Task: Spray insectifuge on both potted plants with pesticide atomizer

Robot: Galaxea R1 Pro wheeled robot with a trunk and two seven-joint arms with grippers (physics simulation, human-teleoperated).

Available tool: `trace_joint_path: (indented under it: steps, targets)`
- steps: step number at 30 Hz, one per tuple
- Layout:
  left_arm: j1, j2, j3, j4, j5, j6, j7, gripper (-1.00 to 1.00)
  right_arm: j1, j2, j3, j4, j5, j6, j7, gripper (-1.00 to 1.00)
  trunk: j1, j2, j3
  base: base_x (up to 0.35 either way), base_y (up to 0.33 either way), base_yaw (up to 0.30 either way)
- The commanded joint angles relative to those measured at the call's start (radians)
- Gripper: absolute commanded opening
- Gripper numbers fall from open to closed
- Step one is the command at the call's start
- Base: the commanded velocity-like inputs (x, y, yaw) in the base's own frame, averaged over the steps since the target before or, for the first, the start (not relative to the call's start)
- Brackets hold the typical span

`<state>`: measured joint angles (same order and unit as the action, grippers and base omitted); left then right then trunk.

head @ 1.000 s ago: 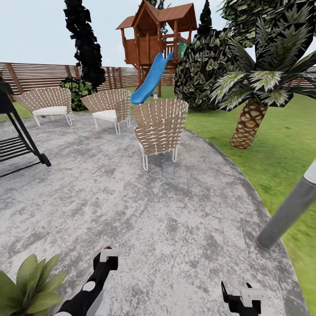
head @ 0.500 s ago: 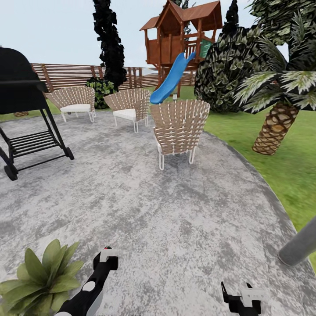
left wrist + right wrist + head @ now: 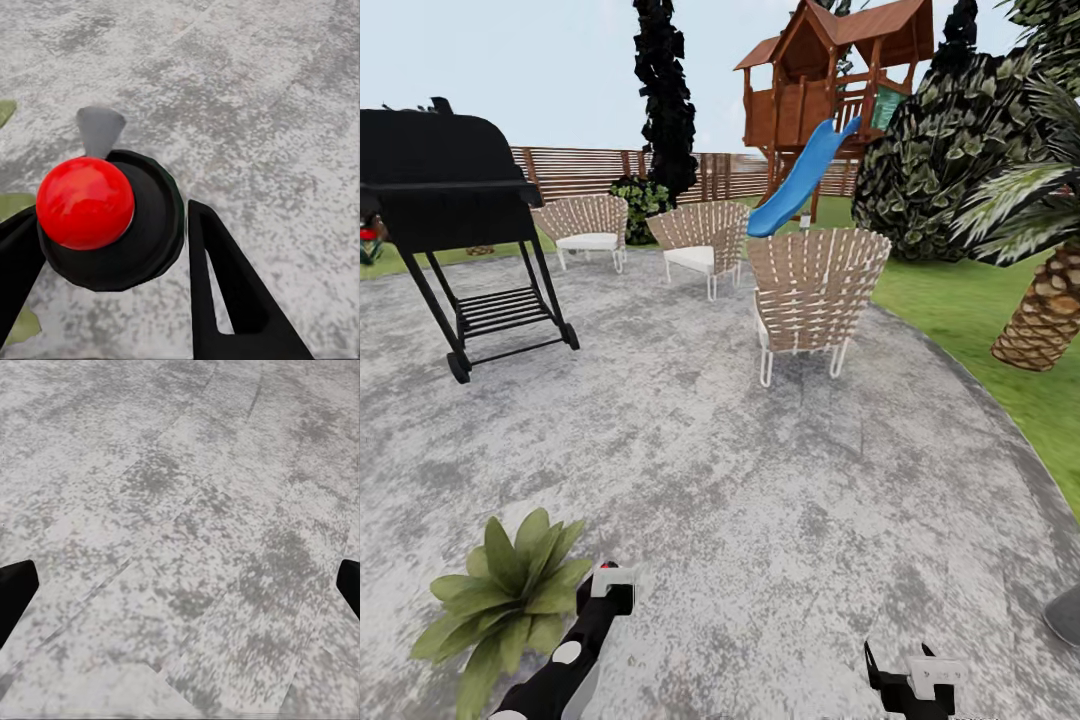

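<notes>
Far left, a black barbecue grill (image 3: 455,180) stands on the grey paved circle (image 3: 760,500) of the garden. Near left, one potted plant (image 3: 505,595) spreads its green leaves, just beside the left arm. The left gripper (image 3: 112,240) is clamped around the pesticide atomizer (image 3: 112,217), dark body and red tip between the black fingers (image 3: 225,292), above the paving. Further back, three woven chairs (image 3: 810,295), a wooden playhouse with a blue slide (image 3: 805,175). Near right, the right gripper (image 3: 915,685) hangs spread wide, holding nothing. Far right, a palm trunk (image 3: 1050,315) on the lawn.
</notes>
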<state>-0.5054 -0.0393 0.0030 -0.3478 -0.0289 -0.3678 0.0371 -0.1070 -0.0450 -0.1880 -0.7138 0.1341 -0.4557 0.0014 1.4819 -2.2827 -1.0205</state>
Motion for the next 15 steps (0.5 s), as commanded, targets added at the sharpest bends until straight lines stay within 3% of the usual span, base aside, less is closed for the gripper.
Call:
trace_joint_path:
  steps: [1,10,15]
  targets:
    - [-0.001,0.0,0.0,0.001,-0.003,-0.003,0.004,-1.0,0.0,0.001,-0.004,0.0,0.01,-0.003,0.0,1.0,-0.001,0.0,-0.001,-0.285,-0.136,0.277]
    - [-0.001,0.0,0.0,0.001,-0.003,-0.004,0.004,-1.0,0.0,0.001,-0.004,0.0,0.01,-0.003,0.001,1.0,-0.001,0.0,-0.001,-0.276,-0.169,0.277]
    - [-0.001,0.0,0.0,0.001,-0.003,-0.004,0.004,-1.0,0.0,0.001,-0.004,0.0,0.01,-0.003,0.0,1.0,-0.001,0.0,-0.001,-0.319,-0.036,0.277]
